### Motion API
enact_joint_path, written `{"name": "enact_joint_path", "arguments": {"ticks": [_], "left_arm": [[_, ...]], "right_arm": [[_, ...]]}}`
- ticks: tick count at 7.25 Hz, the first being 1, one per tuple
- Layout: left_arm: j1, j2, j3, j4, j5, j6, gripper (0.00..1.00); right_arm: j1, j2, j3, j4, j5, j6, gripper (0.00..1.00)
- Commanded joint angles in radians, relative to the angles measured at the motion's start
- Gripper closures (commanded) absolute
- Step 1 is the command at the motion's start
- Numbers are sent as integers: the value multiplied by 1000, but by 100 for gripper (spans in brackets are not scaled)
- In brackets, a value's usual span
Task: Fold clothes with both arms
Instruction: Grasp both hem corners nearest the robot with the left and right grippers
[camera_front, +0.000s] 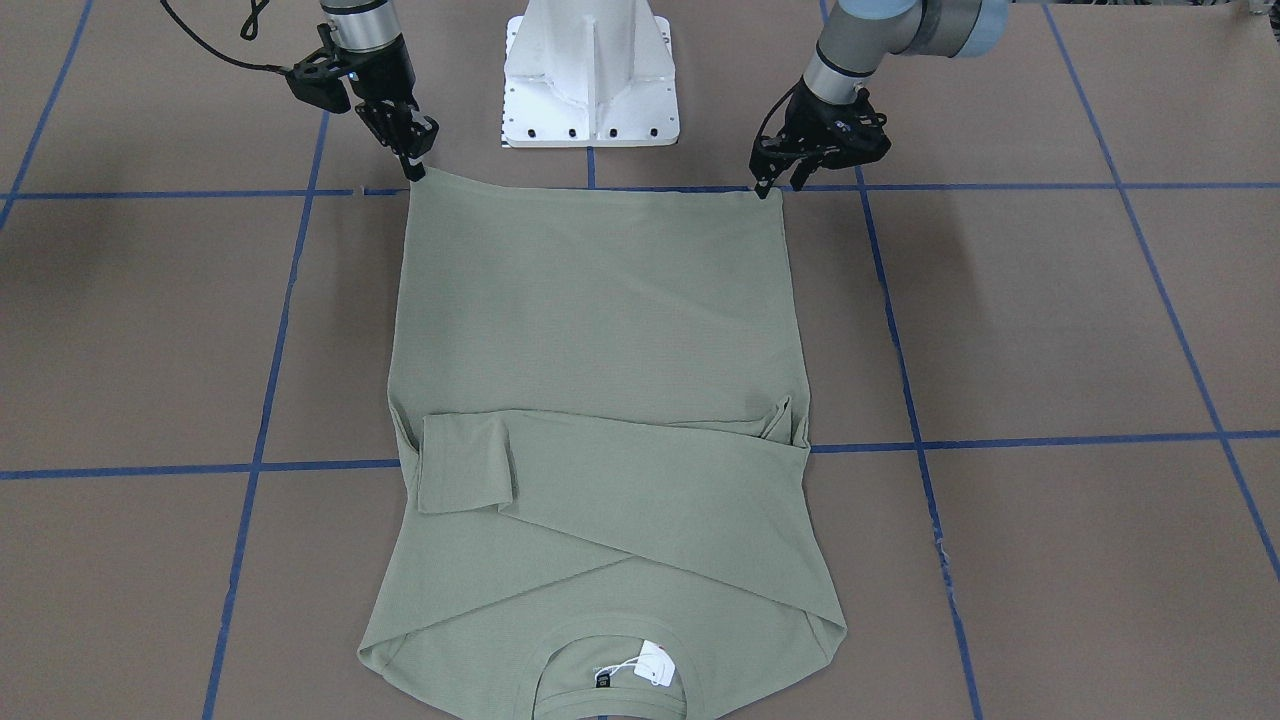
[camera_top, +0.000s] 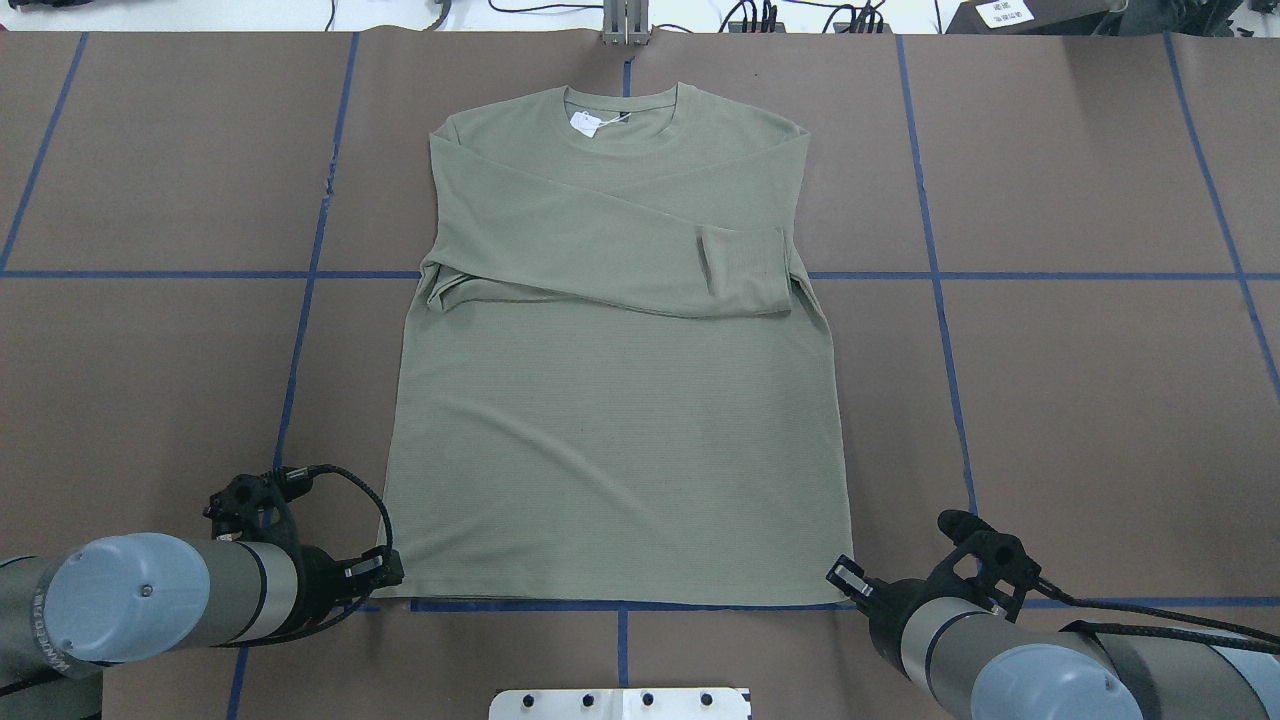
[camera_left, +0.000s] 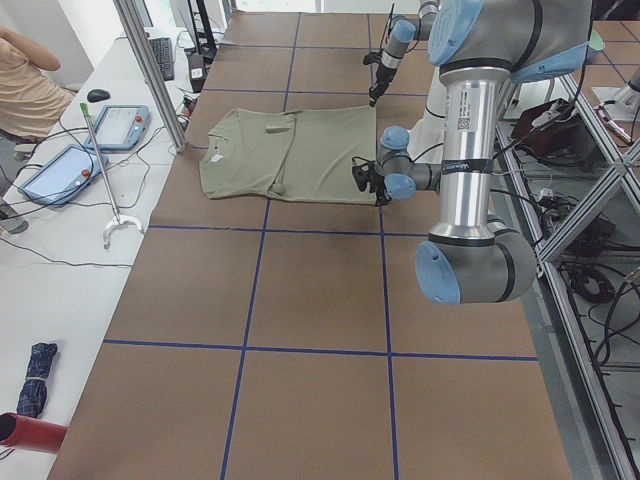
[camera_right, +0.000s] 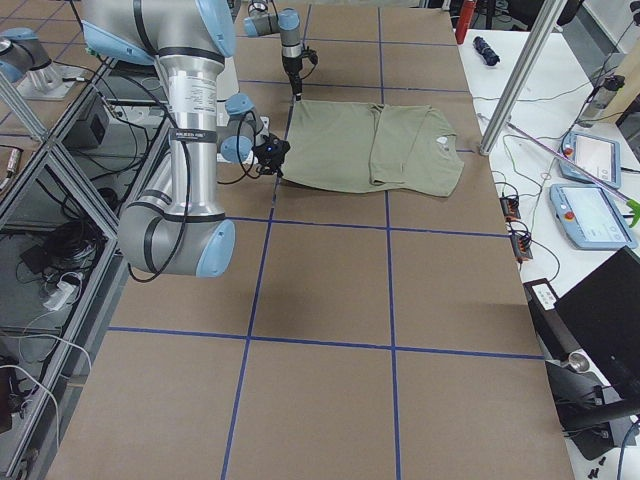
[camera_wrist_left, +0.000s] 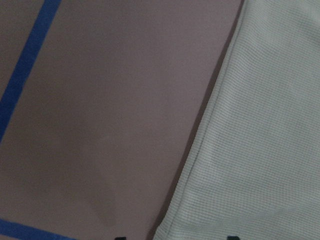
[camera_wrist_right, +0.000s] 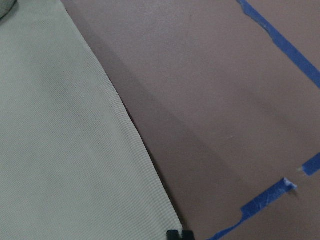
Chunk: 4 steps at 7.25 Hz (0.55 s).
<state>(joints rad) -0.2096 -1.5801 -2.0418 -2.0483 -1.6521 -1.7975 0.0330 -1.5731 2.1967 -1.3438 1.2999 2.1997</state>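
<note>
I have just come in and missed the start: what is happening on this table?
Two robot arms are folding a green shirt. It lies flat on the table, its sleeves folded across the chest. The left gripper, open, and the right gripper, seemingly shut, sit at the two bottom corners nearest the robot. Only the corner at the right gripper is slightly lifted.

Left arm (camera_top: 180, 595) low, jaws apart; right arm (camera_top: 960, 635) low, jaws closed

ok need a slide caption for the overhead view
Left gripper and right gripper at the hem corners of a flat green shirt, sleeves folded across its chest.
</note>
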Motion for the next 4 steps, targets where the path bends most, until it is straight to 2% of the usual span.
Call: {"name": "enact_joint_path", "arguments": {"ticks": [1,2,3,4], "left_arm": [[7,-3,11,0,0,1,43],[9,-3,17,0,0,0,45],[7,-4,18,0,0,0,51],[9,-5,21,0,0,0,65]], "right_arm": [[1,-1,0,0,-1,0,100],[1,-2,0,0,-1,0,100],[1,-2,0,0,-1,0,100],[1,-2,0,0,-1,0,100]]}}
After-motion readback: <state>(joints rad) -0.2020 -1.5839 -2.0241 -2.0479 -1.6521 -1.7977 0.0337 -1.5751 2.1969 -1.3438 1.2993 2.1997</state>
